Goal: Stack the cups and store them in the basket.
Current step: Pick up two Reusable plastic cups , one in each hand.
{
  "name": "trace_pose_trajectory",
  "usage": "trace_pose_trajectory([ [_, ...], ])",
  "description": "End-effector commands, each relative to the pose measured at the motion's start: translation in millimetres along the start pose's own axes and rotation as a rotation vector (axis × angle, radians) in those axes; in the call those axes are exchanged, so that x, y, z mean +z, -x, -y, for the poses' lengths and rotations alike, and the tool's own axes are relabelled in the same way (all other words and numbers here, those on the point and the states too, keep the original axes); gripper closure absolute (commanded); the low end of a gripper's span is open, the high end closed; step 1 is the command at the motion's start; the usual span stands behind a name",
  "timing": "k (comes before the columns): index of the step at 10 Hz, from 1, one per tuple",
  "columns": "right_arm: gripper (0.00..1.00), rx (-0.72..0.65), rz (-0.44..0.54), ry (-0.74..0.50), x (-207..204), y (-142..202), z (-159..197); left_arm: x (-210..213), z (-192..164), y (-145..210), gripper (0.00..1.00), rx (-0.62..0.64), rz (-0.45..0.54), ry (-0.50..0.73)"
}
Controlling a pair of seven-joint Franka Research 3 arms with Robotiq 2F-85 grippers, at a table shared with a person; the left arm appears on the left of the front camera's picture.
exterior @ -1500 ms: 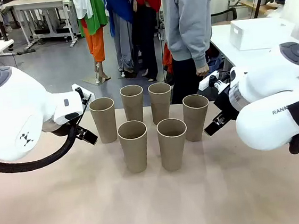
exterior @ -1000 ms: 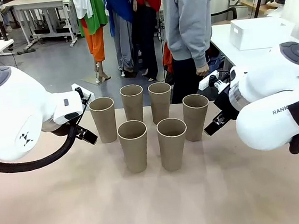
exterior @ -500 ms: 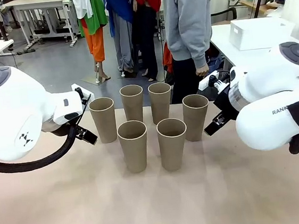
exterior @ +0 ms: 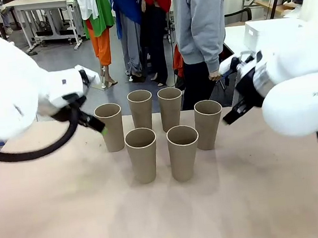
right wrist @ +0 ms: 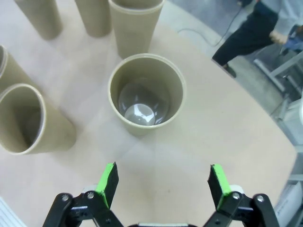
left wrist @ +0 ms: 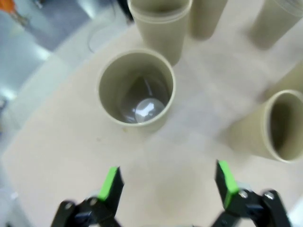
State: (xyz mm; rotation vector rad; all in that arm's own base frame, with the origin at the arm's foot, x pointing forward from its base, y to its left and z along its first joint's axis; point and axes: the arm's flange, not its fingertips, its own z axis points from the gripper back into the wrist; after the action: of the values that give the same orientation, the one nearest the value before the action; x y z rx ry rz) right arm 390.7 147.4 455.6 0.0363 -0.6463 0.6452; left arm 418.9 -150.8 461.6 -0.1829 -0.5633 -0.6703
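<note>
Both arms, blurred in the front view, lean in over the bench (exterior: 56,221). The left pincer (left wrist: 168,182) points down at the leftmost cup (left wrist: 136,90) and the right pincer (right wrist: 163,182) at the rightmost cup (right wrist: 147,94), both spread wide and empty. Six cups (exterior: 142,155) stand clustered mid-bench, several cut off by the wrist views' edges.

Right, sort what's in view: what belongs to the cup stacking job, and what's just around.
Job: six tan cups, unstacked; white bin on the side table, likely the basket; left fingers and right fingers, both open.
Around: the person across the table; workbenches behind.
</note>
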Motion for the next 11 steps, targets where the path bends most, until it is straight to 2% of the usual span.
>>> trace_pose_trajectory([
  [1, 0.00, 0.060, 0.022, -0.105, 57, -3, 25, 50, -37, -11, 0.00, -0.032, -0.023, 0.068],
  [3, 0.00, 0.152, 0.074, -0.221, 105, 23, 60, 102, -80, 2, 0.00, -0.182, -0.057, 0.167],
  [4, 0.00, 0.177, 0.130, -0.262, 121, 43, 81, 117, -107, 15, 0.00, -0.246, -0.037, 0.256],
  [6, 0.00, 0.221, 0.233, -0.312, 137, 89, 112, 133, -150, 61, 0.00, -0.365, 0.019, 0.330],
  [7, 0.00, 0.220, 0.301, -0.335, 136, 114, 129, 138, -166, 92, 0.00, -0.397, 0.127, 0.364],
  [9, 0.00, 0.216, 0.353, -0.352, 129, 142, 142, 134, -171, 131, 0.00, -0.400, 0.282, 0.393],
  [10, 0.00, 0.204, 0.379, -0.371, 124, 151, 147, 129, -170, 145, 0.00, -0.421, 0.342, 0.426],
  [11, 0.00, 0.207, 0.387, -0.380, 122, 155, 148, 126, -169, 158, 0.00, -0.424, 0.354, 0.433],
])
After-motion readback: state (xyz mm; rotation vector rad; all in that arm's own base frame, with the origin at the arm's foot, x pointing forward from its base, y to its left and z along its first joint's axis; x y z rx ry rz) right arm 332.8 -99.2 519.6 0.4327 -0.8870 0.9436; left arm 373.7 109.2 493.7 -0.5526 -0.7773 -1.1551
